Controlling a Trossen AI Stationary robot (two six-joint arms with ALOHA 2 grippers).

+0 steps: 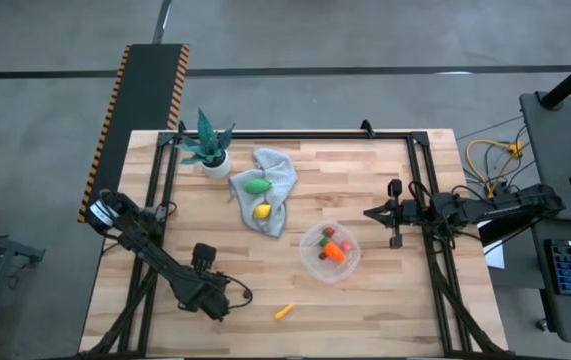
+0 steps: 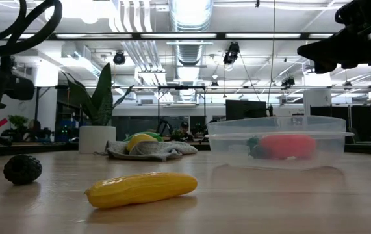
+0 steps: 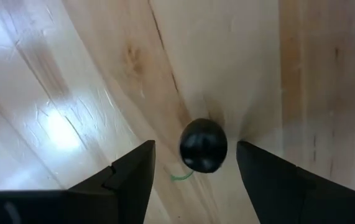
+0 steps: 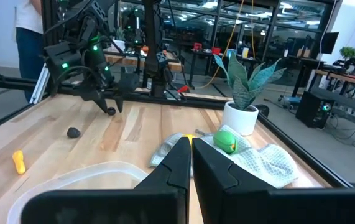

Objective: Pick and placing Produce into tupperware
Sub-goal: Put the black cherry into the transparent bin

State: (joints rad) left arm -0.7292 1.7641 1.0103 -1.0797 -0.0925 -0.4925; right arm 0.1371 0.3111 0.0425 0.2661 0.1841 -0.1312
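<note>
- Dark berry (image 3: 203, 145) is lying on the wood at lower left of the high view; I'm holding the left gripper (image 3: 196, 163) over it, fingers apart, not touching.
- I'm resting the right gripper (image 4: 190, 163) at centre right, fingers together.
- The clear tub (image 1: 330, 251) at centre is holding a carrot (image 1: 336, 255); a yellow sliver (image 1: 283, 311) is lying below it.

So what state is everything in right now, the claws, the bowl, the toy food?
Left gripper: open, over a dark berry on the table, not touching it.
Right gripper: shut, empty, held above the table.
Tupperware: upright, no lid, some produce inside.
Carrot: in the tupperware.
Lemon: on the cloth.
Green piece: on the cloth.
Yellow sliver: loose on the table.
</note>
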